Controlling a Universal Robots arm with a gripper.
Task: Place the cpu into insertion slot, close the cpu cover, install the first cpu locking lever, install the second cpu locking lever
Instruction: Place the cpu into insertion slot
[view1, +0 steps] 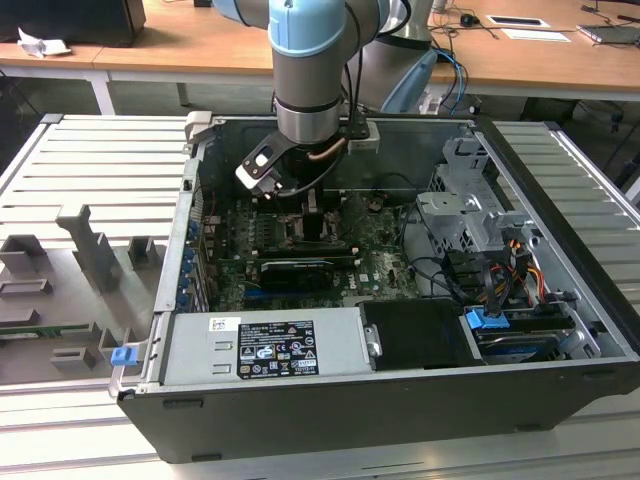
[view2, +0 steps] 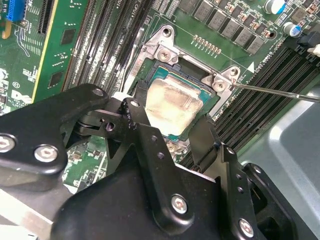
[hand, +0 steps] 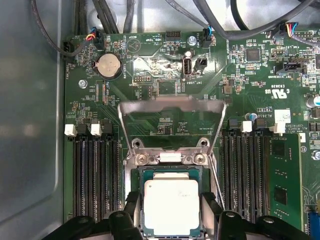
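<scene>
The cpu (hand: 171, 200), a pale silver square on a green rim, lies flat in the insertion slot (hand: 170, 159) on the green motherboard. My gripper (hand: 171, 212) hangs straight over it, and its black fingers (hand: 131, 207) stand open at two opposite edges of the chip. In the second wrist view the cpu (view2: 172, 102) shows between the fingers (view2: 136, 107) of the gripper (view2: 170, 117). The cpu cover (hand: 170, 106) stands raised behind the slot. A thin locking lever (view2: 280, 92) sticks out free beside the slot. In the exterior view the gripper (view1: 300, 200) reaches down into the open computer case (view1: 420, 400).
Long black memory slots (hand: 95, 175) flank the socket on both sides. A coin battery (hand: 108, 66) and cables (hand: 75, 30) lie beyond the cover. In the exterior view a grey power supply (view1: 270, 345) and a drive cage (view1: 470, 215) crowd the case.
</scene>
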